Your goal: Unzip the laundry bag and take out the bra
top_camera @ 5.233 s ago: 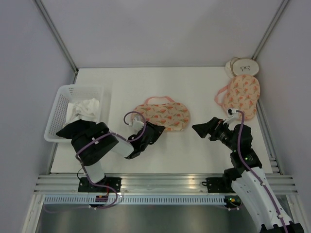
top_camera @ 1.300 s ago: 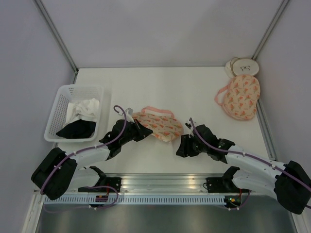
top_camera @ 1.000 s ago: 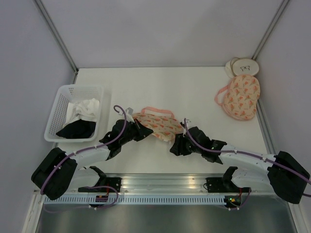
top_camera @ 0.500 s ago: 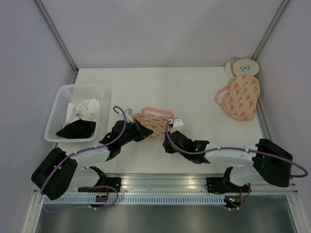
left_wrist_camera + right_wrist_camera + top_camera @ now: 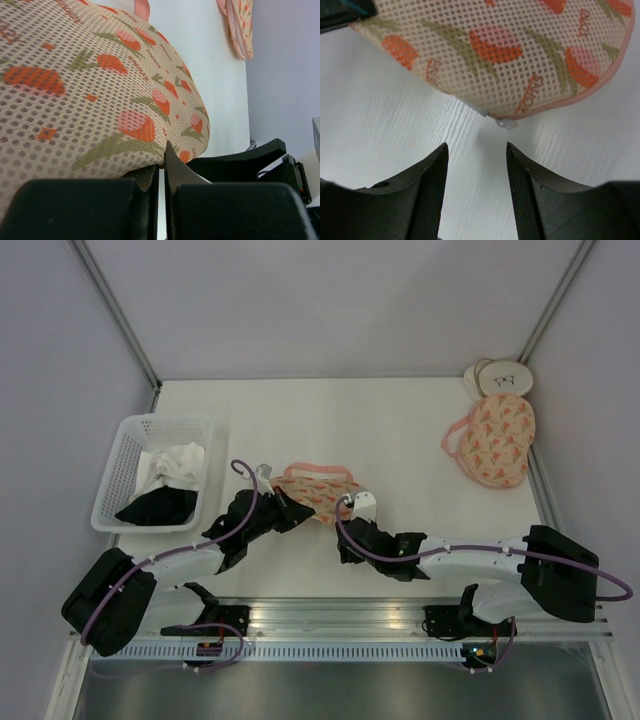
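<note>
The laundry bag (image 5: pixel 318 492), peach mesh with orange-pink print and pink trim, lies mid-table, its left end lifted and bunched. My left gripper (image 5: pixel 289 512) is at the middle of the bag's near edge. In the left wrist view the jaws (image 5: pixel 161 167) are pinched shut on the bag's lower edge, and the mesh (image 5: pixel 90 85) fills the upper left of the frame. My right gripper (image 5: pixel 343 532) is at the bag's near right edge. In the right wrist view it (image 5: pixel 476 150) is open and empty just short of the bag (image 5: pixel 510 55), with a small white zip tab (image 5: pixel 503 122) ahead of the gap. No bra shows.
A rounder pouch of the same print (image 5: pixel 494 440) lies at the back right; it also shows in the left wrist view (image 5: pixel 240 25). White round pads (image 5: pixel 498 377) lie behind it. A white basket (image 5: pixel 128 437) with black and white clothes stands at the left.
My right gripper has swung left from the bag's right side to its near edge. The bag has bunched up toward the left gripper, which has closed on it.
</note>
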{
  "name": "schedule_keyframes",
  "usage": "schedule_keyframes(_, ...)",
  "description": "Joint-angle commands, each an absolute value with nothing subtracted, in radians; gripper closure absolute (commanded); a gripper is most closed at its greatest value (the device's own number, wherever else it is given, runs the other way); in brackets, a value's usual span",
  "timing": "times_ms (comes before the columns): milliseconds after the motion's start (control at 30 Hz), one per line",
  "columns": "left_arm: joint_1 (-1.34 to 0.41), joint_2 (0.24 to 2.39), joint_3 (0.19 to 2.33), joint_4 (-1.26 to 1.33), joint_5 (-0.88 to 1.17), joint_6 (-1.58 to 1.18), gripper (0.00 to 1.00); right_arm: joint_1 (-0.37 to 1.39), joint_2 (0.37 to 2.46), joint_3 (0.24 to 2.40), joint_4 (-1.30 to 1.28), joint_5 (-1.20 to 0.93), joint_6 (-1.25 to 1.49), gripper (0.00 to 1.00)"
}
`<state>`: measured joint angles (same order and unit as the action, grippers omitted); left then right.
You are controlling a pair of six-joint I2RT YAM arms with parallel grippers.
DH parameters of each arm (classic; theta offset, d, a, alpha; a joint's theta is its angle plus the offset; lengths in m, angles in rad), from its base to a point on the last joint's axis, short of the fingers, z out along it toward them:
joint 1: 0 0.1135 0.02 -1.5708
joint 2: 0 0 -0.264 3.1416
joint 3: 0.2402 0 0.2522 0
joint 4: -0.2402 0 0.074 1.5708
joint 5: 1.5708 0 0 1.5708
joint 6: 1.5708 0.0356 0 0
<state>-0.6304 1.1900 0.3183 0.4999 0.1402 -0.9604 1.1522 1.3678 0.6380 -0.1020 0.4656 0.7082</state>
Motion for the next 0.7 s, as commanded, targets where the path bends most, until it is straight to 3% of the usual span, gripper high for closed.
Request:
schedule_keyframes(0, -0.63, 1.172, 0.327, 0.537, 0.146, -0.968, 0.98, 1.177, 1.318, 0.62, -0.123, 0.454, 0.707, 0.44)
schedule_keyframes(400, -0.63, 1.141, 0.313, 0.529, 0.153, -0.976, 0.98, 1.141, 1.471, 0.709, -0.097, 0.644, 0.623, 0.51)
schedule_keyframes(667, -0.63, 1.126, 0.301, 0.52, 0.156, -0.973, 0.98, 1.129, 1.379, 0.726, -0.087, 0.653, 0.543, 0.53)
